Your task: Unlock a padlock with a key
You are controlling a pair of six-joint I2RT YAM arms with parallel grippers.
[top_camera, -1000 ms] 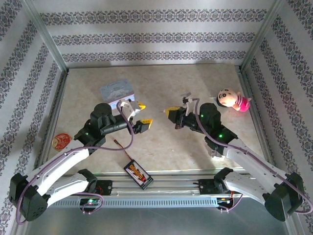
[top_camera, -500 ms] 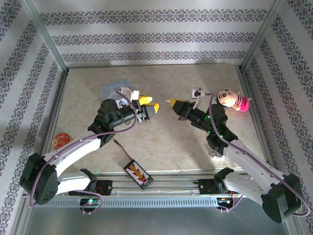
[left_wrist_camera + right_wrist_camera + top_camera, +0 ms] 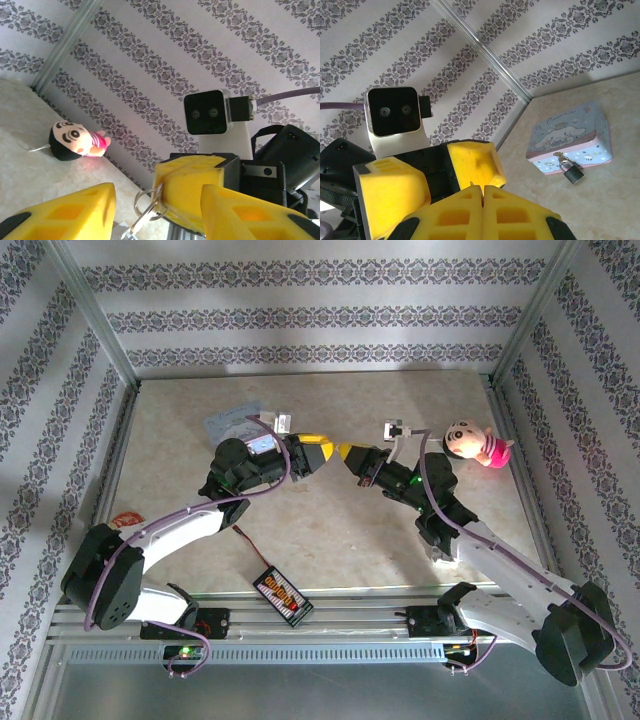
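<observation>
Overhead view: the left gripper [image 3: 316, 449] and right gripper [image 3: 349, 453] met tip to tip above the middle of the table [image 3: 330, 530]. Left wrist view: the left jaws stood wide open, one yellow finger [image 3: 65, 215] on each side of the right gripper's tip, with a gap on both sides. The right jaws were closed, their pads pressed together in the right wrist view. They gripped the key [image 3: 142, 216], whose silvery ring and a thin piece hanging from it stuck out beside the yellow pad. How much of the key lay between the pads could not be told. The padlock [image 3: 573, 173] was well apart from both grippers. It hung by its shackle from a small clasp on the front of a light-blue tin [image 3: 570, 134], its dark body touching the tabletop. The tin stood on the table near the far left, behind the left arm. A doll [image 3: 475, 443] with a black head and pink body lay on the far right of the table, near the right arm. A black board [image 3: 283, 595] with a trailing wire lay at the near edge between the arm bases. A red disc [image 3: 124, 524] lay at the left edge.
</observation>
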